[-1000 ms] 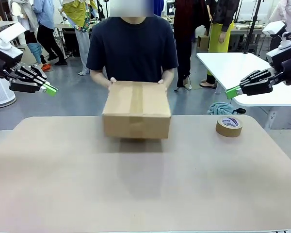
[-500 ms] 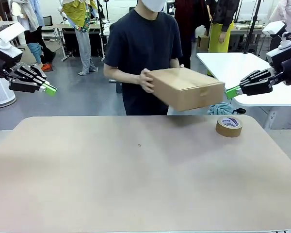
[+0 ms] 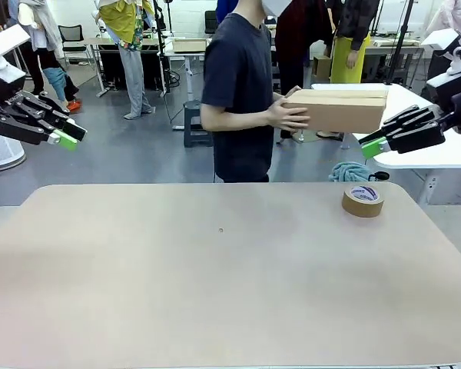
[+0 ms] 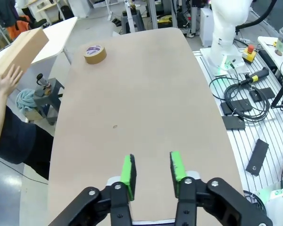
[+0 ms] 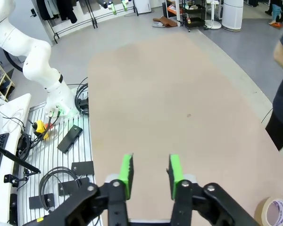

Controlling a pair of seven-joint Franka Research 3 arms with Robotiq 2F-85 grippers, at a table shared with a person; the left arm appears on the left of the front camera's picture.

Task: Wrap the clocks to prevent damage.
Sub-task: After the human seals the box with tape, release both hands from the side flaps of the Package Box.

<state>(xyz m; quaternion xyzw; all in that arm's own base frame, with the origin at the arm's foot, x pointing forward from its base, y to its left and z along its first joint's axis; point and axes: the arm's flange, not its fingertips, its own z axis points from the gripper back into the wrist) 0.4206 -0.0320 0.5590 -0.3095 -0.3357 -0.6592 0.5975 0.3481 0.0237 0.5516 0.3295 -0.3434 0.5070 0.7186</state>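
While the person's hands (image 3: pixel 292 115) carry the cardboard box (image 3: pixel 339 109) off beyond the desk's (image 3: pixel 215 284) far right corner, where a tape roll (image 3: pixel 363 200) lies, the left pincer (image 3: pixel 64 135) and right pincer (image 3: pixel 370 144) both hover with jaws parted, holding nothing, above the desk's sides.

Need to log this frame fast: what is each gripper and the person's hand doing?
Left gripper: open, empty.
Right gripper: open, empty.
Person's hand: holding the cardboard box.
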